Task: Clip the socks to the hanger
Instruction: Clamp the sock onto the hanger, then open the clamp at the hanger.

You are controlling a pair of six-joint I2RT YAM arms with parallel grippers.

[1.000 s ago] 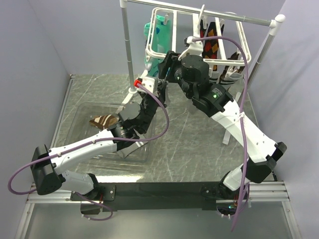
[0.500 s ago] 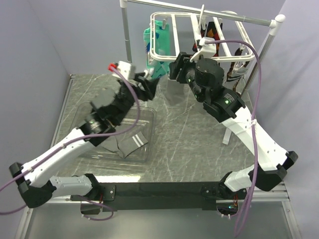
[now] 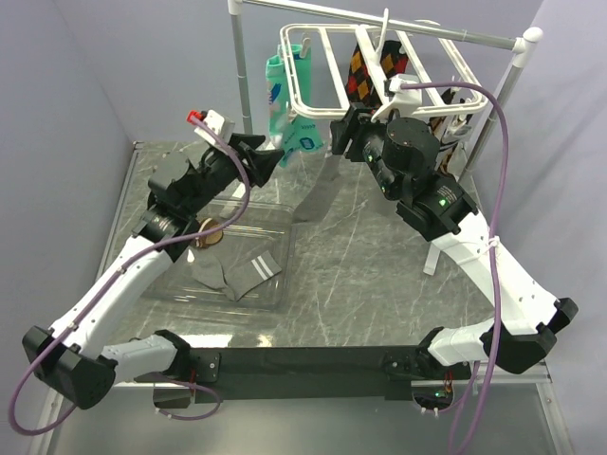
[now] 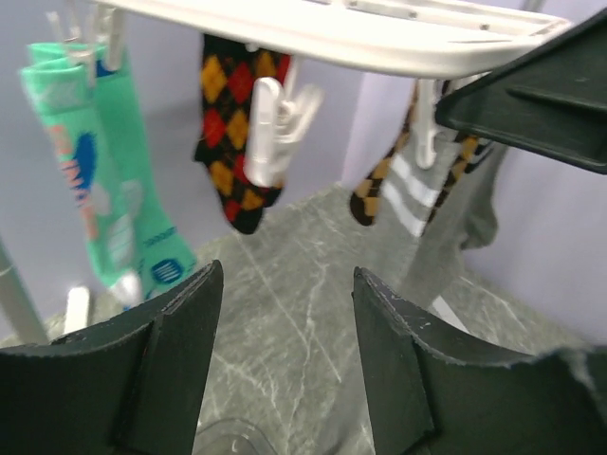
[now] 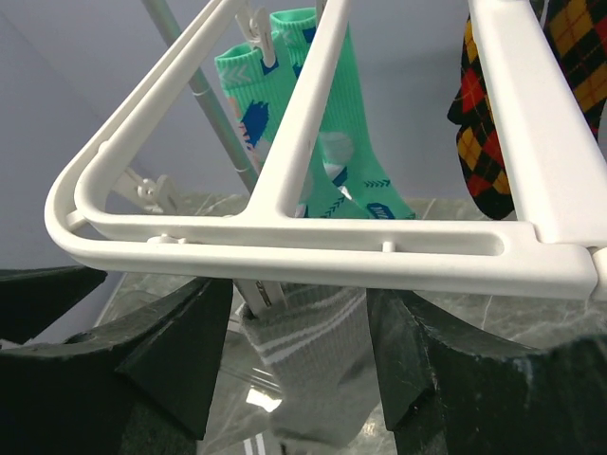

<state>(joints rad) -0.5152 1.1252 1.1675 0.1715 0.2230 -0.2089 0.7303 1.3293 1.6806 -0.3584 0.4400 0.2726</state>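
one grey sock (image 3: 318,194) hung from a clip under the near-left corner of the hanger (image 3: 285,87). right gripper (image 5: 299,299) just below that corner, fingers spread wide to either side of the sock, not pressing it. left gripper (image 4: 285,284) off the hanger's left side, unclenched, nothing between its fingers. second grey sock (image 3: 254,268) below and left of the hanger, flat in a clear bin (image 3: 180,286), near a brown patterned sock (image 3: 207,237) half hidden by the left arm. teal socks (image 3: 285,104) on the hanger's left edge, argyle socks (image 3: 365,71) toward its back. hanger hooked over a metal rail stand (image 3: 242,85). hung sock's cuff blocked in the left wrist view by the right gripper's dark body. grey marbled table (image 3: 370,275) beneath the hanger, lilac walls behind.
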